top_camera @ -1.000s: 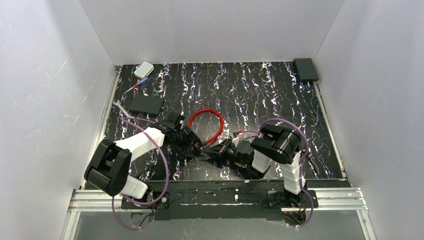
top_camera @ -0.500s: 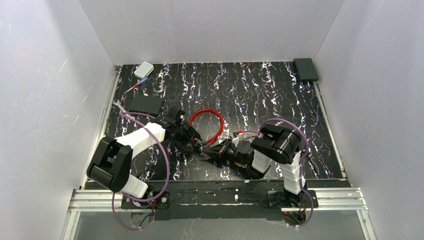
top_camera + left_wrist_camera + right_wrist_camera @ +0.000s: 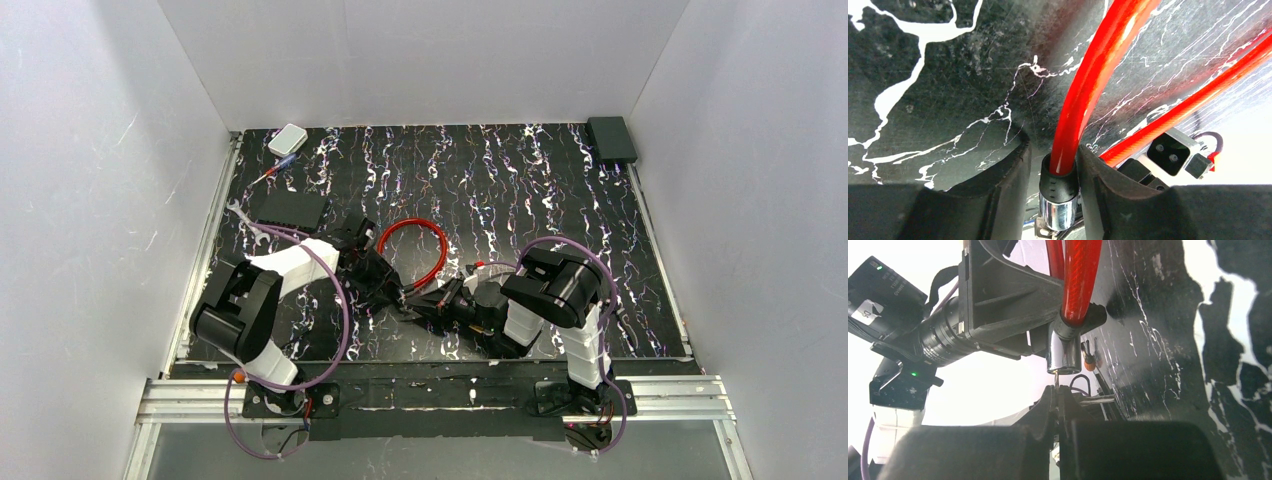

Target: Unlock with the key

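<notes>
R fingers (image 3: 998,450) pinch key (image 3: 1056,383) at lock (image 3: 1064,352); L fingers (image 3: 998,200) narrow round it, hold unsure, so lock cd swivel & key jam.

I am seeing a small white box (image 3: 288,139) sitting at the far-left corner of the black marbled table (image 3: 520,190), with a red-and-blue tool (image 3: 275,171) lying just beside it. A flat black box (image 3: 290,208) is lying nearer, a silver wrench (image 3: 243,217) resting at its left. Another black box (image 3: 611,139) is occupying the far-right corner.
</notes>
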